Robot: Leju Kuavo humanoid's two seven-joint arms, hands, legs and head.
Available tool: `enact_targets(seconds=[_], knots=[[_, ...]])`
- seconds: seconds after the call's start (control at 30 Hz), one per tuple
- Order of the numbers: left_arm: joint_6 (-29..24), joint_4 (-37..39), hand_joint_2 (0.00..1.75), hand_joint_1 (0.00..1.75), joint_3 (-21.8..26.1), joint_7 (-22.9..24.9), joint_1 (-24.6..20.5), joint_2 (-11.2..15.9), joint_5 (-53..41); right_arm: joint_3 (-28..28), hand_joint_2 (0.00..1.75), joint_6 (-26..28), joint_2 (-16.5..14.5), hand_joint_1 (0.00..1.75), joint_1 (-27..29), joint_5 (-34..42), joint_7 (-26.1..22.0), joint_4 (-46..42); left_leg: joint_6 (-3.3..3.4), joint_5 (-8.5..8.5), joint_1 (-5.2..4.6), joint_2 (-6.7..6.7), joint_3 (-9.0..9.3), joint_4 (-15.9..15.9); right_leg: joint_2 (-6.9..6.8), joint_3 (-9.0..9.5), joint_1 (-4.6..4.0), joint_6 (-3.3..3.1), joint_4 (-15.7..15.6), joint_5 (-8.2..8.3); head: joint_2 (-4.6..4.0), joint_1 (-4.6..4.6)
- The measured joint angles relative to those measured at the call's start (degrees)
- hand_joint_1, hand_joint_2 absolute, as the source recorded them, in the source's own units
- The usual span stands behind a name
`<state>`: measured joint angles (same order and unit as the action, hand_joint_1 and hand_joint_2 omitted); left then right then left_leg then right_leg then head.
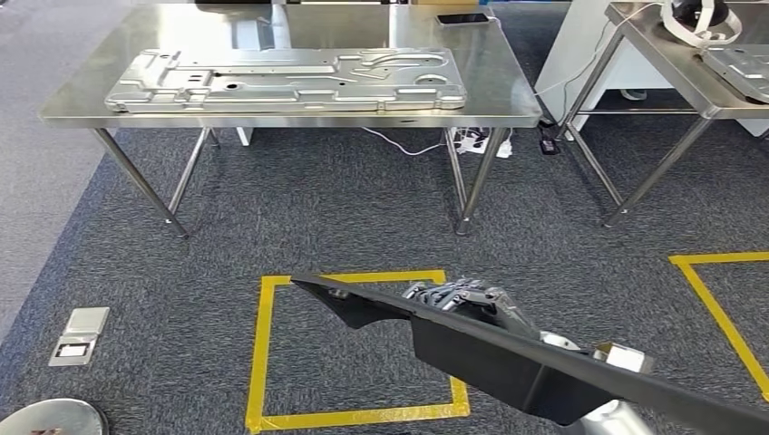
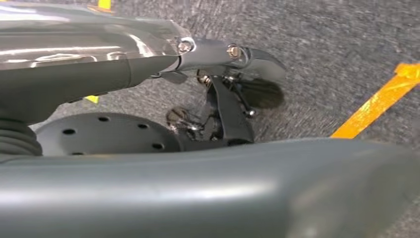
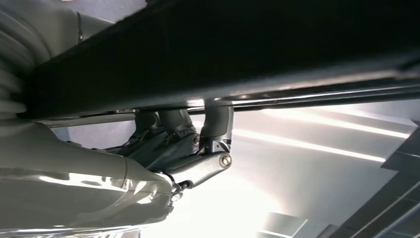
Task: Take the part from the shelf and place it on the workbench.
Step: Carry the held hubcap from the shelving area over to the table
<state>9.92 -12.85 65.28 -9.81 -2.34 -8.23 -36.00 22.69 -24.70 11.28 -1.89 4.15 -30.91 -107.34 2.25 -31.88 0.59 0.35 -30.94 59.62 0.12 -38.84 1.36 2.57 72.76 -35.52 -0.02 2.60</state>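
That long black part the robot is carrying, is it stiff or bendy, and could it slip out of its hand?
The black part looks stiff: it juts far past the right hand without visibly drooping. Being long and gripped partway along, it may swing or twist as the robot walks. Its surface looks smooth, and the fingers hook over just one edge, so slipping seems possible.

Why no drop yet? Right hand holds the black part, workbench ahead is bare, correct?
Not bare. The head view shows a large stamped metal panel lying on the workbench, plus a phone at its far edge. The rest holds: the right hand grips the black part.
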Motion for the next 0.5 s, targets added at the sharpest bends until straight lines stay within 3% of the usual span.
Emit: enact_targets(seconds=[0.07, 0.1, 0.2, 0.3, 0.33, 0.43, 0.47, 0.5], knots=[[0.01, 0.00, 0.00, 0.00, 0.01, -0.01, 0.05, 0.00, 0.00, 0.01, 1.75, 0.00, 0.00, 1.75, -0.05, 0.00, 0.01, 0.05, -0.49, -1.01, -0.01, -0.02, 1.27, 0.01, -0.18, 1.99, -0.08, -0.09, -6.58, 4.93, 0.00, 0.01], [0.02, 0.00, 0.00, 0.00, 0.01, 0.00, 0.00, -0.01, 0.00, 0.03, 1.75, 0.00, 0.00, 1.75, -0.10, 0.01, 0.01, 0.09, -0.82, -1.44, -0.07, -0.04, 1.65, 0.06, -0.26, 3.05, -0.17, -0.28, -9.36, 6.00, 0.00, -0.01], [0.02, 0.00, 0.00, 0.00, 0.01, 0.01, -0.26, -0.01, -0.01, 0.08, 1.75, 0.00, 0.00, 1.75, -0.12, 0.02, 0.04, 0.20, -1.63, -2.04, -0.15, 0.06, 1.96, -0.16, -0.12, 4.05, -0.49, -1.29, -11.72, 5.19, 0.00, -0.04], [0.02, 0.00, 0.00, 0.00, 0.01, -0.03, -0.49, 0.01, -0.07, 0.09, 1.75, 0.00, -0.05, 1.75, -0.26, 0.02, 0.04, 0.19, -2.45, -3.25, -0.05, 0.14, 1.67, 1.17, -0.04, 4.65, -0.13, -2.36, -12.03, 4.64, 0.00, -0.02], [0.02, 0.00, 0.00, 0.00, 0.01, -0.04, -0.53, 0.02, -0.11, 0.09, 1.75, 0.00, -0.08, 1.75, -0.32, 0.02, 0.04, 0.19, -2.69, -4.23, 0.00, 0.13, 0.46, 3.50, -0.11, 4.98, 0.00, -2.65, -12.10, 4.41, 0.00, -0.01], [0.09, 0.00, 0.00, 0.00, 0.01, -0.08, -0.37, 0.01, -0.19, 0.11, 1.75, 0.00, -0.17, 1.75, -0.37, 0.01, 0.04, 0.27, -2.98, -6.82, 0.10, 0.12, -6.23, 13.77, -0.13, 5.91, -0.12, -3.07, -12.10, 3.44, 0.00, 0.01], [0.12, 0.00, 0.00, 0.00, 0.01, -0.09, -0.27, 0.01, -0.20, 0.11, 1.75, 0.00, -0.20, 1.75, -0.36, 0.00, 0.04, 0.30, -2.93, -6.15, 0.07, 0.12, -7.78, 15.23, -0.04, 6.43, -0.19, -3.09, -12.10, 3.03, 0.00, 0.02], [0.15, 0.00, 0.00, 0.00, 0.01, -0.09, -0.18, 0.01, -0.20, 0.11, 1.75, 0.00, -0.21, 1.75, -0.35, 0.00, 0.03, 0.31, -2.76, -4.33, 0.01, 0.11, -8.35, 14.61, 0.06, 7.08, -0.26, -3.09, -12.10, 2.59, 0.00, 0.02]])
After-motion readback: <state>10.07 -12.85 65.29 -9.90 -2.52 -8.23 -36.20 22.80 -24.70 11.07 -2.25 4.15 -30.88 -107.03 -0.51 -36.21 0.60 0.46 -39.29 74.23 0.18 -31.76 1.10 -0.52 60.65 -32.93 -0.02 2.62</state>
